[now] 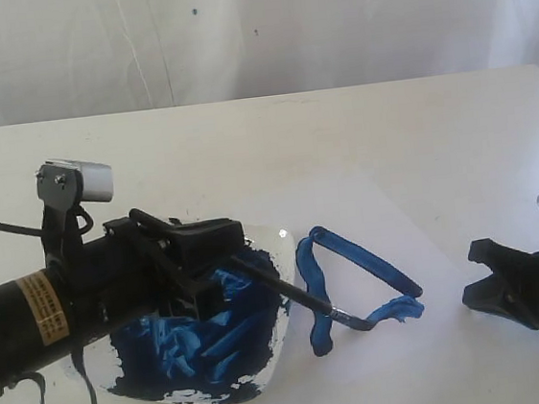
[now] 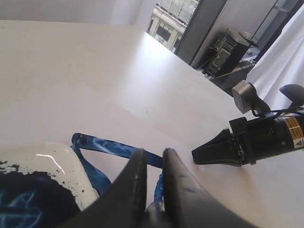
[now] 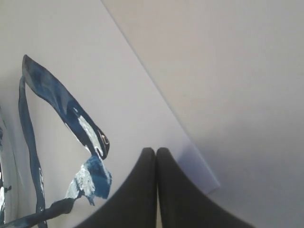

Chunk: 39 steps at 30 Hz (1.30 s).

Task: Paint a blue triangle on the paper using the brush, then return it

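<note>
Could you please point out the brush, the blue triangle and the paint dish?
brush (image 1: 304,299): exterior view, middle of its black handle.
blue triangle (image 1: 367,259): exterior view, on its upper stroke.
paint dish (image 1: 268,236): exterior view, bare white corner of the rim.

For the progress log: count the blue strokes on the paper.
3 blue strokes. One runs beside the paint dish; one slants from its far end to the right corner; one lies along the near side, meeting the brush tip. None seems hidden.
</note>
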{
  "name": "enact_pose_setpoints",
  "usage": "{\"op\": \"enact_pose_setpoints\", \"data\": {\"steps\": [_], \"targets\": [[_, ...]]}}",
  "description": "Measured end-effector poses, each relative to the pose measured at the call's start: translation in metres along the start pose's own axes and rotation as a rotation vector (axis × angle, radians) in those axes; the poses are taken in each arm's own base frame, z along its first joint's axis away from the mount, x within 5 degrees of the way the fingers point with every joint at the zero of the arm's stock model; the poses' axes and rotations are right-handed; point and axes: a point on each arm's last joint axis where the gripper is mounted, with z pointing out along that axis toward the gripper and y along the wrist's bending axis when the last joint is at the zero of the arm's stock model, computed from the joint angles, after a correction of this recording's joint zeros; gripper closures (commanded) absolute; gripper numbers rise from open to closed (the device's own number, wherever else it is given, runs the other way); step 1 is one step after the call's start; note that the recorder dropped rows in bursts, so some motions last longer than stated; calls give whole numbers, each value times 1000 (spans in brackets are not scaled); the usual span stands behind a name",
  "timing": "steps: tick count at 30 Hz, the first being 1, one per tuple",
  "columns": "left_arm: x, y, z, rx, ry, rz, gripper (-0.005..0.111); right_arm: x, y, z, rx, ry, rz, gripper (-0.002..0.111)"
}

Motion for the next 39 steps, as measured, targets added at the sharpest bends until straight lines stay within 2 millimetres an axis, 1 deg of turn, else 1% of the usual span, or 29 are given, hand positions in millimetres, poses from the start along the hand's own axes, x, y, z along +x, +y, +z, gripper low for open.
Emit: {"op": "enact_pose_setpoints", "data": {"steps": [14, 21, 33, 39], "targets": [[6, 0, -22, -46, 0, -24, 107, 0, 0, 0, 0, 0, 0, 108], [4, 0, -30, -68, 3, -8, 107, 0, 0, 0, 0, 0, 0, 108], [-1, -2, -39, -98, 13, 5, 107, 0, 0, 0, 0, 0, 0, 108], [-2, -4, -40, -86, 9, 22, 107, 0, 0, 0, 0, 0, 0, 108]]}}
